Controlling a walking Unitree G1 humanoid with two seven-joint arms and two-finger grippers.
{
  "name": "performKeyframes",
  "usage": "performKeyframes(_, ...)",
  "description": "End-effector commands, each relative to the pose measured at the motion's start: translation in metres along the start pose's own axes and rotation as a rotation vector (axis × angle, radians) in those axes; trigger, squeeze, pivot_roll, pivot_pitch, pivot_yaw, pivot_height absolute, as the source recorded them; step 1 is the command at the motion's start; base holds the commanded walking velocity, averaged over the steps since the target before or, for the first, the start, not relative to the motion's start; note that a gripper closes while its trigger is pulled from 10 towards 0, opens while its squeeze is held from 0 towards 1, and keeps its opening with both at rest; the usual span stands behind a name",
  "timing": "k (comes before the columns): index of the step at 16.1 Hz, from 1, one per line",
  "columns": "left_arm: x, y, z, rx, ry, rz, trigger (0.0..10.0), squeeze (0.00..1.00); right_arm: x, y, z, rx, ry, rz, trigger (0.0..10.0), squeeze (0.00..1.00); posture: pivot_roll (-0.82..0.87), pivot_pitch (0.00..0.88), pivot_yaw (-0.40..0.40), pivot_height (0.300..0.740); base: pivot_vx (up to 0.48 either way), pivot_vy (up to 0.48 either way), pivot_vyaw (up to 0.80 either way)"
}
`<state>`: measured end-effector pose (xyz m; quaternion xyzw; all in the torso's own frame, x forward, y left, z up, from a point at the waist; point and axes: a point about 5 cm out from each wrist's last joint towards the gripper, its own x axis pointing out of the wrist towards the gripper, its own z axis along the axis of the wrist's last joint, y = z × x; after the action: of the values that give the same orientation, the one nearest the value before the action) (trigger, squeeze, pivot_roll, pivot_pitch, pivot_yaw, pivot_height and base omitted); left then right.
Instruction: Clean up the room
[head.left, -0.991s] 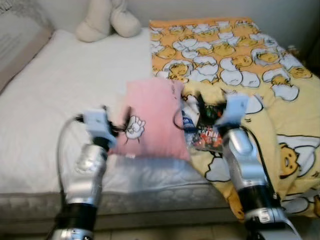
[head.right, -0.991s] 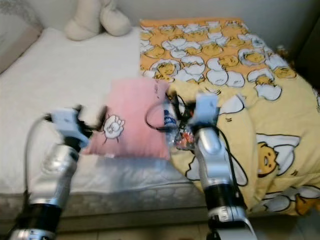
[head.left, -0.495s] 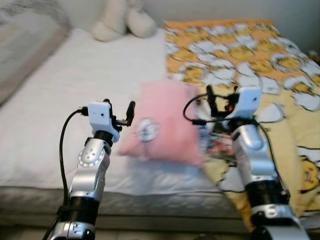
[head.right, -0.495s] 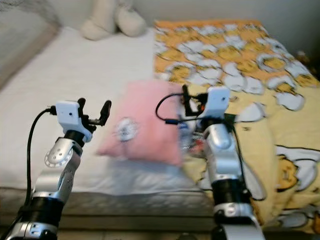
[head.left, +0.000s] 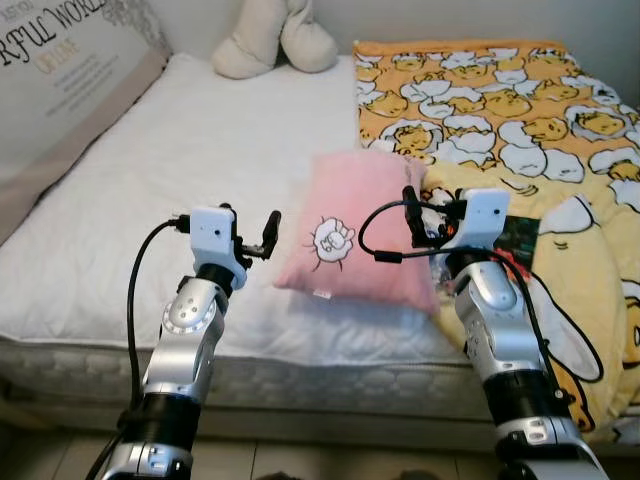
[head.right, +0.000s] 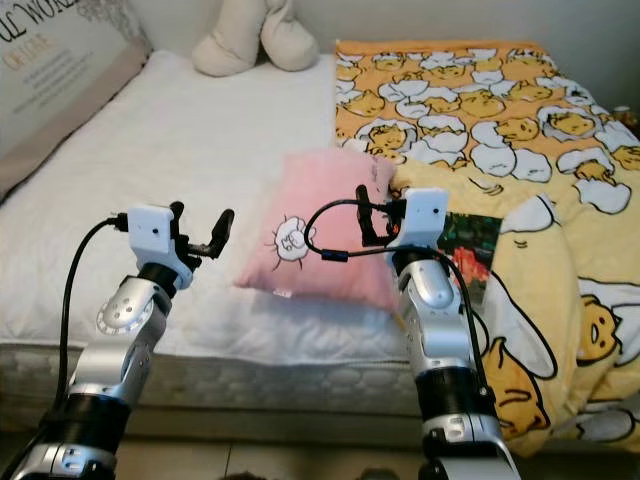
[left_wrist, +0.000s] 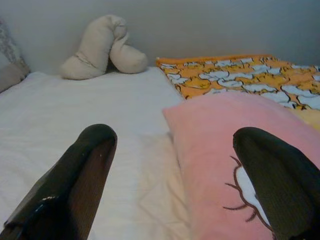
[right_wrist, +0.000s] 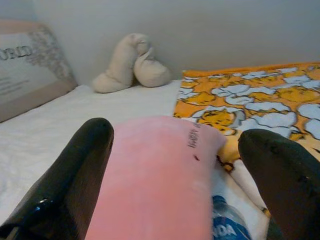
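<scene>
I'm looking down at a bed with a white quilted mattress (head.left: 150, 180), and both arms are raised in front of me over its near edge. A square pink pillow with a white cartoon fist printed on it (head.left: 355, 235) lies flat on the mattress, its right side resting against a yellow and orange blanket covered in cartoon egg characters (head.left: 500, 110) that spreads over the right half of the bed.

My left gripper (head.left: 250, 233) hangs just beside the pillow's left edge, fingers spread wide and holding nothing; in the left wrist view the pink fabric sits behind the one finger (left_wrist: 275, 175) while the other is over bare sheet. My right gripper (head.right: 374, 216) is over the pillow's right side, also released, with the pillow bulging up between its two fingers in the right wrist view. In that same view I can make out part of a plastic bottle with a blue label (right_wrist: 227, 225) tucked beside the pillow.

A cream plush toy (head.left: 275, 40) lies at the head of the bed, well apart from the pillow. A large beige cushion with printed lettering (head.left: 60, 80) leans along the left side.
</scene>
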<state>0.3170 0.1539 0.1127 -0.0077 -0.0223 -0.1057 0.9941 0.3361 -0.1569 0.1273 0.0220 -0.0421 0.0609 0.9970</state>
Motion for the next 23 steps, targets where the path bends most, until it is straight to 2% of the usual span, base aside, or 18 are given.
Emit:
performKeyframes(1, 0.006, -0.002, 0.005, 0.012, -0.001, -0.022, 10.0, 0.00, -0.001, -0.002, -0.001, -0.002, 0.012, -0.012, 10.0, 0.00, -0.21, 0.000, 0.125, 0.740, 0.000, 0.000, -0.64)
performKeyframes(5, 0.007, -0.003, 0.004, 0.008, -0.002, -0.007, 10.0, 0.00, -0.003, -0.002, 0.001, -0.033, -0.007, -0.004, 10.0, 0.00, -0.22, 0.000, 0.127, 0.740, 0.000, 0.000, -0.66)
performKeyframes(8, 0.006, 0.001, 0.007, -0.027, -0.025, 0.054, 10.0, 0.00, -0.002, -0.001, 0.002, -0.052, -0.002, 0.004, 10.0, 0.00, -0.21, 0.000, 0.121, 0.740, 0.000, 0.000, 0.00)
performKeyframes(12, 0.004, -0.004, 0.004, -0.037, -0.021, 0.047, 10.0, 0.00, 0.000, 0.002, 0.001, -0.057, 0.004, 0.020, 10.0, 0.00, -0.20, 0.000, 0.110, 0.740, 0.391, 0.134, 0.00)
performKeyframes(15, 0.005, 0.000, 0.006, -0.066, -0.029, 0.087, 10.0, 0.00, 0.001, 0.003, 0.001, -0.055, 0.009, 0.032, 10.0, 0.00, -0.21, 0.000, 0.109, 0.740, 0.378, 0.211, 0.00)
performKeyframes(18, 0.006, 0.000, 0.007, -0.058, -0.037, 0.097, 10.0, 0.00, 0.002, 0.003, 0.001, -0.057, 0.020, 0.042, 10.0, 0.00, -0.21, 0.000, 0.109, 0.740, 0.000, 0.290, 0.00)
performKeyframes(23, 0.006, 0.003, 0.007, -0.047, -0.034, 0.091, 10.0, 0.00, 0.006, -0.009, -0.001, -0.011, 0.044, -0.026, 10.0, 0.00, -0.20, 0.000, 0.115, 0.740, 0.000, 0.000, 0.00)
